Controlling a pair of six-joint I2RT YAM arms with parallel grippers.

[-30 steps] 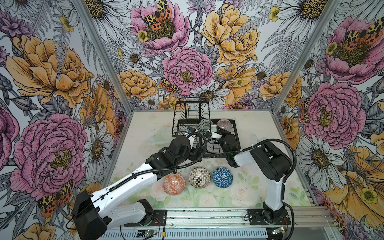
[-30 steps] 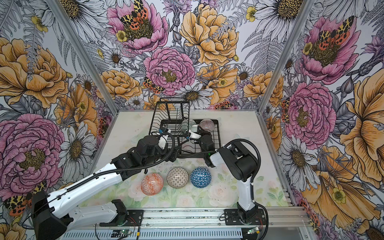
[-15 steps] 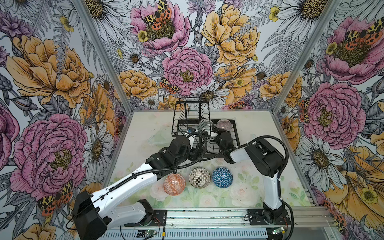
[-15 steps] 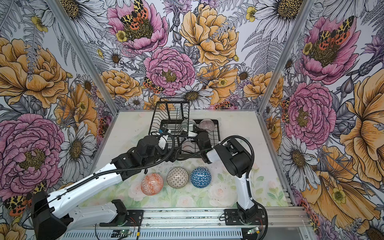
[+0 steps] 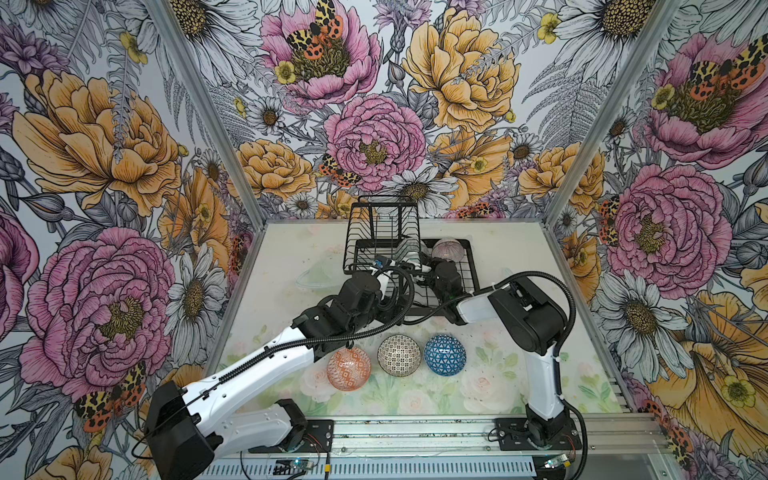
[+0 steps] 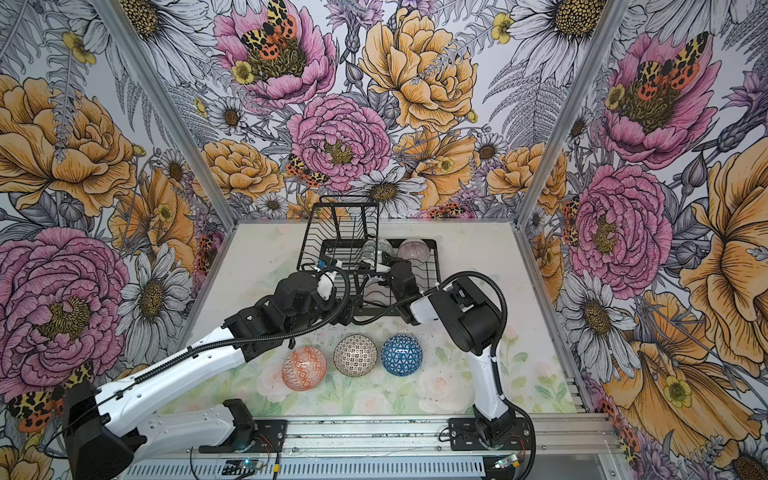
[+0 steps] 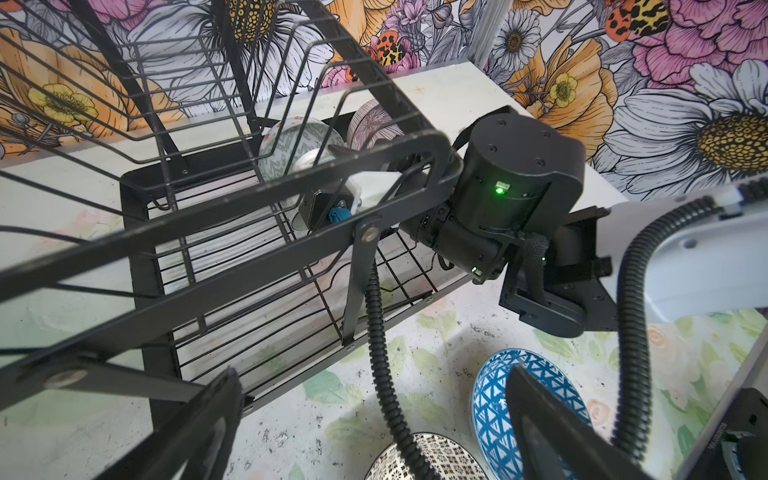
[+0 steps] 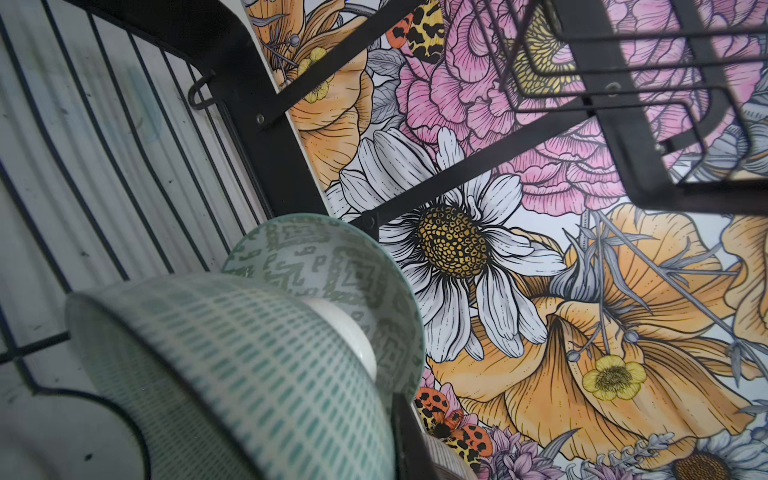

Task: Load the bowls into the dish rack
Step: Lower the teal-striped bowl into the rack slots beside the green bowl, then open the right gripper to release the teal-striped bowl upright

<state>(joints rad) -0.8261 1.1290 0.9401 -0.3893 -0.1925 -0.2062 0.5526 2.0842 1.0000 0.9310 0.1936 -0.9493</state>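
The black wire dish rack (image 5: pixel 467 266) stands at the back middle in both top views. A pink ribbed bowl (image 5: pixel 446 250) leans in its far right corner, and a grey-green patterned bowl (image 8: pixel 332 270) stands on edge under the raised basket. My right gripper (image 5: pixel 411 266) reaches into the rack, shut on the rim of the pale teal bowl (image 8: pixel 232 374), which is right against the grey-green one. My left gripper (image 7: pixel 374 436) hangs open and empty by the rack's front left corner. Orange (image 5: pixel 348 368), mosaic (image 5: pixel 399 355) and blue (image 5: pixel 444 355) bowls stand upright on the table in front.
The raised wire basket (image 5: pixel 380 232) overhangs the rack's left half. The right arm's black cable (image 7: pixel 386 374) loops down between my left fingers and over the mosaic bowl (image 7: pixel 440 457). The right wrist (image 7: pixel 515 187) lies across the rack's front rail. Walls enclose the table on three sides.
The right arm has shifted left and pushed its gripper with the teal bowl deeper into the rack. The left arm has not moved.
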